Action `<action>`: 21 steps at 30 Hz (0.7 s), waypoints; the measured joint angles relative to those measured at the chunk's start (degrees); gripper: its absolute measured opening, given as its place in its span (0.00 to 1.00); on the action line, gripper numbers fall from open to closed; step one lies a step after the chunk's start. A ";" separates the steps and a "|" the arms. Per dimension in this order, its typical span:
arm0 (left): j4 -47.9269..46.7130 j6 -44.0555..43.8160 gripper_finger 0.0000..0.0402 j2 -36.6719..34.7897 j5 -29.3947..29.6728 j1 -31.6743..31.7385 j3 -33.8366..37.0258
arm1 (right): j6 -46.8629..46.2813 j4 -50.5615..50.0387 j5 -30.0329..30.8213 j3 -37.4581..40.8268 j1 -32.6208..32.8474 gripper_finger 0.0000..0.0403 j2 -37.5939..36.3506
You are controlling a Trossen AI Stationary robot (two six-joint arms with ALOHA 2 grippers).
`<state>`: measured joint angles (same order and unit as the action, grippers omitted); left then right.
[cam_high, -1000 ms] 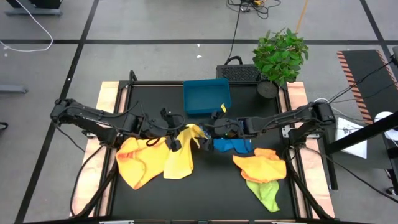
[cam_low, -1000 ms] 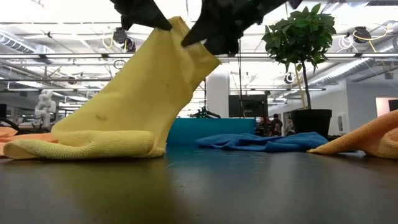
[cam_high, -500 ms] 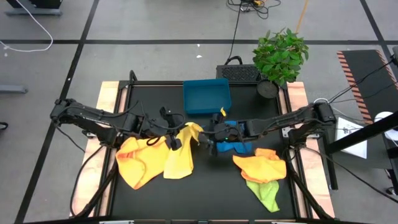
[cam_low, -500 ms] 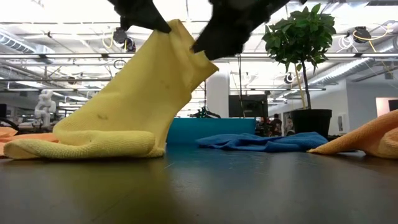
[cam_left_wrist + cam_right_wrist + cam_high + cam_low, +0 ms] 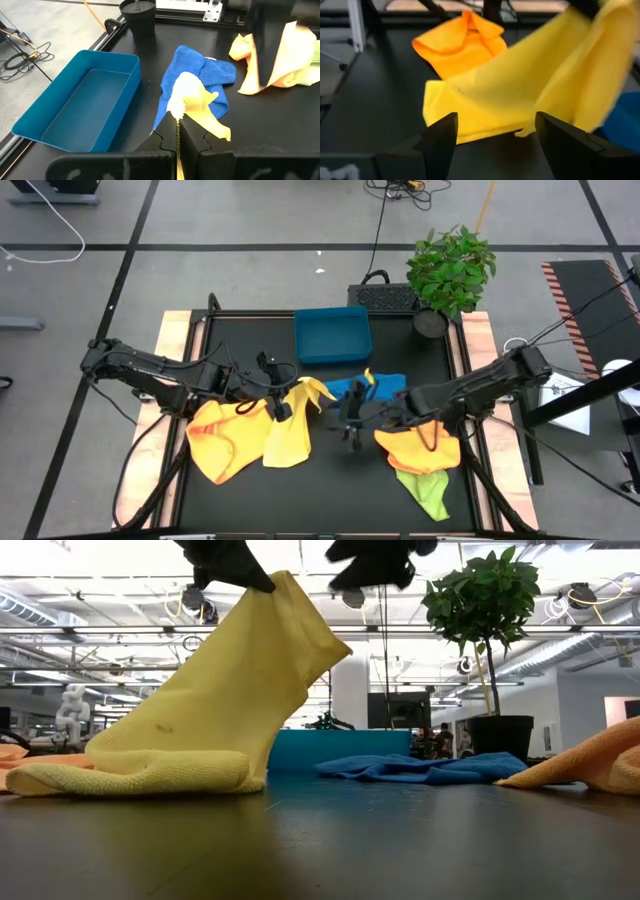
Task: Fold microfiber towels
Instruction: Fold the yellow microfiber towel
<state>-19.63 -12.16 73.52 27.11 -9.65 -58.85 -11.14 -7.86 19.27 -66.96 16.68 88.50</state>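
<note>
A pale yellow towel [image 5: 290,428] is held up by my left gripper [image 5: 279,398], which is shut on it. The towel's lower part lies bunched on the table [image 5: 140,772]. My right gripper [image 5: 350,422] is open and empty, just right of that towel; in its wrist view [image 5: 495,145] the yellow towel [image 5: 520,90] hangs in front of its fingers. An orange-yellow towel [image 5: 220,438] lies at the left, a blue towel [image 5: 368,388] near the middle. An orange towel [image 5: 420,445] and a lime green towel [image 5: 428,492] lie at the right. My left gripper pinches the pale yellow towel near one top corner [image 5: 186,116] between its two shut fingers. A tuft of cloth [image 5: 192,95] sticks out past the fingertips. The towel hangs slanting below the gripper [image 5: 250,650], with its lower end on the table.
A rigid blue tray [image 5: 332,335] stands at the table's far side, behind the blue towel. A potted plant [image 5: 450,270] stands at the far right corner. Bare black table [image 5: 340,490] lies toward the near edge between the towel heaps.
My right gripper has let go of the pale yellow towel's raised corner and has drawn back toward the table's near edge, away from my left gripper. The towel stays held up by my left gripper, its shape almost the same.
</note>
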 joint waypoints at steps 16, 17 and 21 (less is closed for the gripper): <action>0.10 -0.02 0.01 0.00 -0.09 0.00 0.00 | -2.87 5.00 3.69 0.00 -5.70 0.61 9.17; 0.08 -0.02 0.01 0.00 -0.09 0.00 0.00 | -1.97 5.21 3.94 0.00 -5.80 0.60 9.17; 0.08 -0.02 0.01 0.00 -0.11 0.00 0.00 | 0.71 5.98 4.67 0.00 -5.81 0.47 9.14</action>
<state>-19.55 -12.19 73.52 27.00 -9.65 -58.85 -10.43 -1.87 23.94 -66.96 10.87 97.65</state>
